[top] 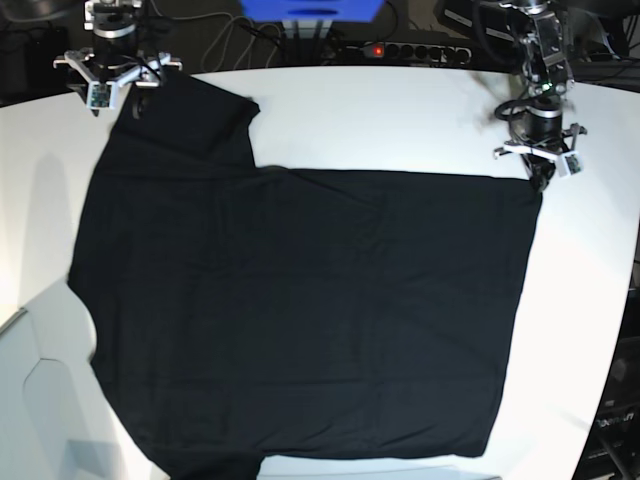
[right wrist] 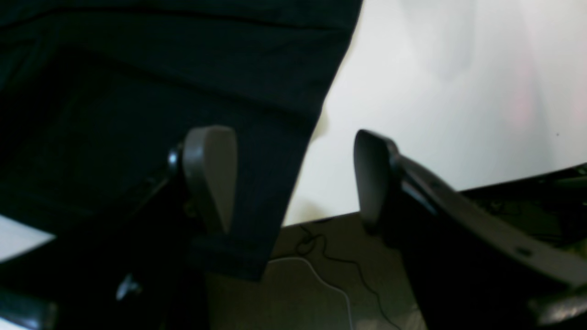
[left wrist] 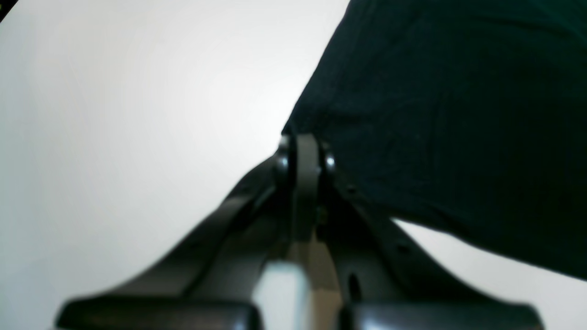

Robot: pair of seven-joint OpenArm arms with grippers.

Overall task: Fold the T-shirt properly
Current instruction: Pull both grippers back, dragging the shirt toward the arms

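The black T-shirt lies spread flat on the white table. My left gripper stands at the shirt's far right corner. In the left wrist view its fingers are pressed together right at that corner of the black cloth, pinching it. My right gripper is at the far left, over the end of a sleeve. In the right wrist view it is open, one finger above the sleeve and the other finger over bare table. The sleeve end hangs past the table's edge.
Behind the table's far edge are a power strip with a red light, cables and a blue object. The right wrist view shows floor with cables just beyond the table's edge. Bare white table runs along the shirt's right side.
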